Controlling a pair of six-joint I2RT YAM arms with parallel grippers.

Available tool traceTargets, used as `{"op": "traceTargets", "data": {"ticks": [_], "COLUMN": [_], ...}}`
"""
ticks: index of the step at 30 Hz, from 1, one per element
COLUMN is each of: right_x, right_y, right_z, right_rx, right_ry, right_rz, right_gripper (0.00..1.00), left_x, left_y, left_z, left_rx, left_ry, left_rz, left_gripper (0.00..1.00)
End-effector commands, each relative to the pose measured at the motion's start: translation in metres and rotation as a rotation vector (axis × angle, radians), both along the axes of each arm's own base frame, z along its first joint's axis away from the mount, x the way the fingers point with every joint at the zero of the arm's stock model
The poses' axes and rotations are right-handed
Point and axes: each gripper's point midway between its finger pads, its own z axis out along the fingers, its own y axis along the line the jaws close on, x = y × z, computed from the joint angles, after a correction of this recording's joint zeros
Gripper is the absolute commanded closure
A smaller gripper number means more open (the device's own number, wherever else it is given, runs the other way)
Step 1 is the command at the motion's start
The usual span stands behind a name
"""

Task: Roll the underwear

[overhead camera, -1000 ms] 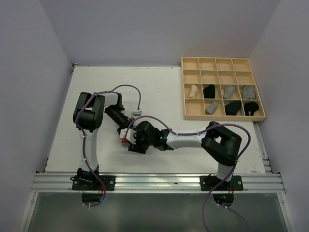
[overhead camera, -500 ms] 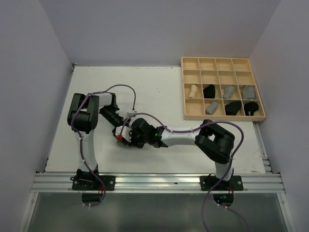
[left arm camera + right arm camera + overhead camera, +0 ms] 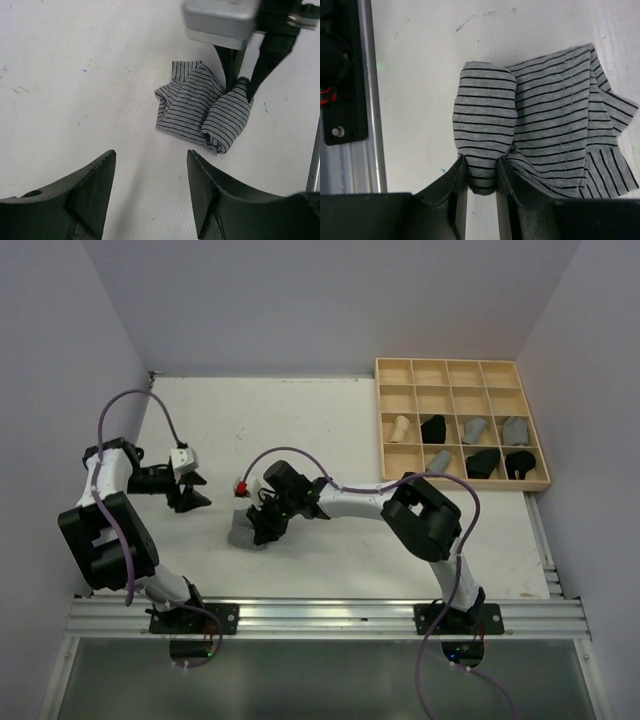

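Observation:
A grey, black-striped underwear (image 3: 243, 534) lies on the white table, partly rolled. In the right wrist view its rolled tube (image 3: 485, 117) lies beside the flat, creased remainder (image 3: 565, 130). My right gripper (image 3: 481, 172) is shut on the near end of that roll; in the top view it (image 3: 262, 528) comes down on the cloth. My left gripper (image 3: 151, 155) is open and empty, well back from the underwear (image 3: 197, 107), and stands at the table's left (image 3: 192, 492). The right fingers (image 3: 235, 67) show pinching the fold.
A pale wooden grid tray (image 3: 448, 361) at the back right holds several rolled garments in tan, black and grey. An aluminium rail (image 3: 330, 615) runs along the near edge, close to the roll in the right wrist view (image 3: 367, 100). Walls enclose the table.
The left arm has swung away to the left and its jaws have opened, leaving the cloth. The right gripper has moved a little left and closed on the rolled end.

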Motion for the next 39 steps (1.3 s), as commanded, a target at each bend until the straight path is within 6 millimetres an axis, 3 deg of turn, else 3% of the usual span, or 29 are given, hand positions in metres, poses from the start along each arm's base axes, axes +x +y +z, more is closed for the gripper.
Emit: {"op": "traceTargets", "data": {"ticks": [1, 3, 5, 9, 12, 22, 27, 30, 33, 39], "right_x": [-0.028, -0.024, -0.018, -0.011, -0.006, -0.007, -0.007, -0.006, -0.003, 0.001], "right_y": [-0.024, -0.022, -0.018, -0.014, -0.008, -0.005, -0.005, -0.005, -0.006, -0.004], "right_z": [-0.046, -0.044, -0.051, -0.057, -0.066, -0.101, -0.105, -0.109, -0.113, -0.116], "right_rx": [-0.180, -0.161, -0.154, -0.143, -0.127, -0.134, -0.126, -0.128, -0.125, -0.099], "right_ry": [0.367, 0.486, 0.548, 0.697, 0.818, 0.966, 1.012, 1.028, 1.050, 1.087], "right_rz": [-0.065, -0.100, -0.124, -0.197, -0.241, -0.323, -0.349, -0.363, -0.393, -0.417], "right_gripper": [1.00, 1.00, 1.00, 1.00, 1.00, 1.00, 1.00, 1.00, 1.00, 1.00], "left_x": [-0.021, -0.043, -0.056, -0.089, -0.101, -0.087, -0.069, -0.069, -0.074, -0.083], "left_y": [-0.005, -0.010, -0.013, -0.022, -0.026, -0.041, -0.049, -0.052, -0.055, -0.055], "left_z": [-0.006, -0.027, -0.031, -0.059, -0.069, -0.075, -0.069, -0.078, -0.087, -0.114], "left_rx": [-0.001, 0.045, 0.103, 0.192, 0.248, 0.358, 0.363, 0.377, 0.407, 0.474], "left_ry": [-0.148, -0.166, -0.229, -0.307, -0.358, -0.508, -0.560, -0.544, -0.542, -0.505], "left_rz": [-0.038, -0.080, -0.111, -0.203, -0.252, -0.325, -0.342, -0.390, -0.454, -0.510], "left_gripper": [0.37, 0.37, 0.35, 0.31, 0.27, 0.27, 0.28, 0.30, 0.34, 0.55]}}
